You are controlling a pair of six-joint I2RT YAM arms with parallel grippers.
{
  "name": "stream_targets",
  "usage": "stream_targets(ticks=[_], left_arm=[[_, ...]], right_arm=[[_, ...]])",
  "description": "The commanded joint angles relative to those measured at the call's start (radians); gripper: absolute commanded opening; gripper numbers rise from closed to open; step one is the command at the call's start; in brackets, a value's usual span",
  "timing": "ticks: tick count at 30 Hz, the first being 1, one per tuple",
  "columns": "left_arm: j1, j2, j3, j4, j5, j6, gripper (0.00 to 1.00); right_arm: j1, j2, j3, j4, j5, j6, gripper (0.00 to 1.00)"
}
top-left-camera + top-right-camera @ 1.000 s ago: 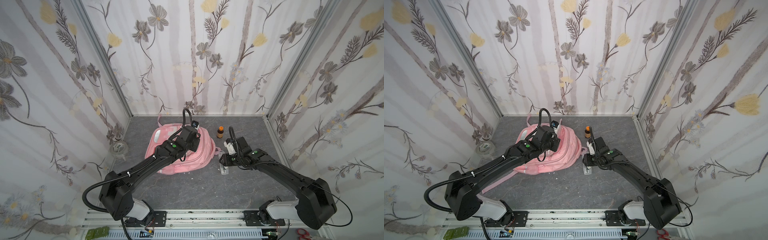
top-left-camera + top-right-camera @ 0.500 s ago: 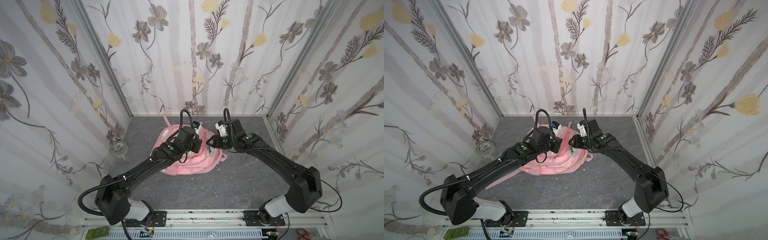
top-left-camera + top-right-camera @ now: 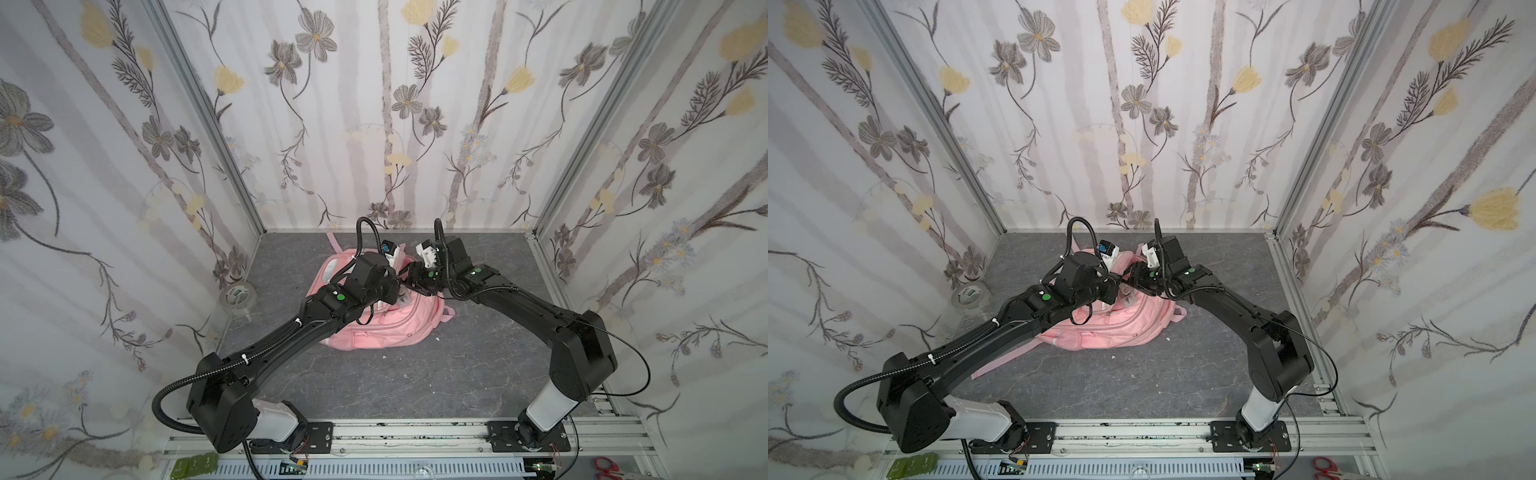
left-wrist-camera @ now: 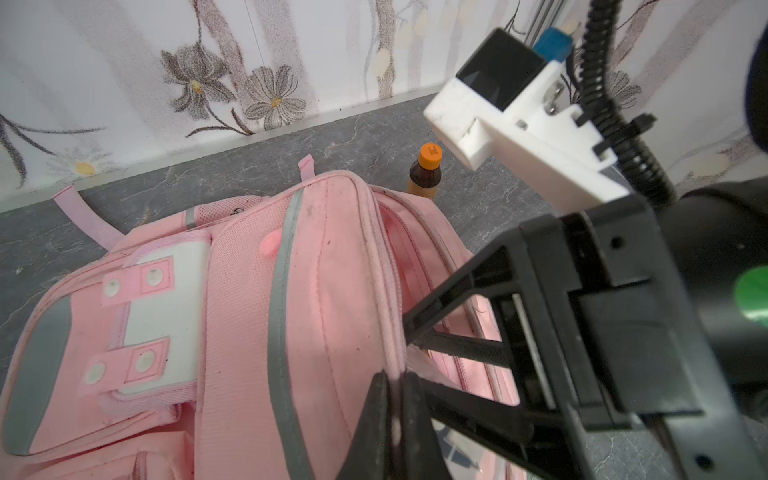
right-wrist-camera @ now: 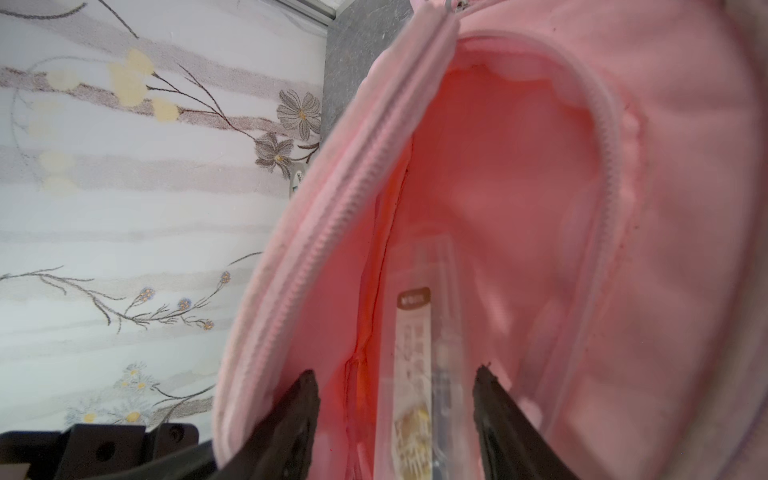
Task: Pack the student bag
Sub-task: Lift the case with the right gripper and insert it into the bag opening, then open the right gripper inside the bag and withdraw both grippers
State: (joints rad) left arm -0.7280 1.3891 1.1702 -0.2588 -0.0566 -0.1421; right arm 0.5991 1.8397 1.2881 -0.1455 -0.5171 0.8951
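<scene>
The pink student bag point(image 3: 386, 328) point(image 3: 1125, 328) lies mid-table in both top views. My left gripper point(image 4: 395, 376) is shut on the piped zipper edge of the student bag point(image 4: 232, 316) and holds its main compartment agape. My right gripper point(image 5: 395, 372) reaches into that opening with its jaws open. A clear plastic pack point(image 5: 419, 332) with a printed card lies between the fingers, inside the student bag point(image 5: 519, 187), touching neither finger. In both top views the left gripper point(image 3: 397, 291) point(image 3: 1115, 291) and the right gripper point(image 3: 409, 282) point(image 3: 1131, 282) meet over the bag's top.
A small brown bottle with an orange cap point(image 4: 424, 174) stands on the grey table just behind the bag. A roll of tape point(image 3: 237, 296) point(image 3: 970, 296) lies by the left wall. Flowered walls close the table on three sides.
My right gripper came from the table right of the bag into the bag's opening, and its jaws have widened. The left gripper kept its hold while the bag shifted slightly right.
</scene>
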Motion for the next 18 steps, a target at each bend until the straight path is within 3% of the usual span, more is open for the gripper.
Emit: stream_targets(ticks=[1, 12, 13, 16, 18], left_arm=[[-0.001, 0.001, 0.008, 0.115, 0.035, -0.010, 0.00], [-0.001, 0.010, 0.007, 0.132, -0.004, -0.027, 0.00], [-0.001, 0.001, 0.001, 0.143, -0.010, -0.010, 0.08], [0.004, -0.063, -0.055, 0.214, -0.067, 0.063, 0.53], [0.021, -0.118, -0.097, 0.259, -0.100, 0.109, 0.62]], right_arm=[[0.011, -0.016, -0.032, 0.164, -0.077, 0.058, 0.64], [0.004, -0.144, -0.135, 0.141, -0.019, 0.019, 0.60], [0.004, -0.168, -0.144, 0.119, 0.002, -0.004, 0.60], [0.001, -0.233, -0.159, -0.031, 0.112, -0.104, 0.59], [0.002, -0.287, -0.179, -0.135, 0.200, -0.158, 0.59]])
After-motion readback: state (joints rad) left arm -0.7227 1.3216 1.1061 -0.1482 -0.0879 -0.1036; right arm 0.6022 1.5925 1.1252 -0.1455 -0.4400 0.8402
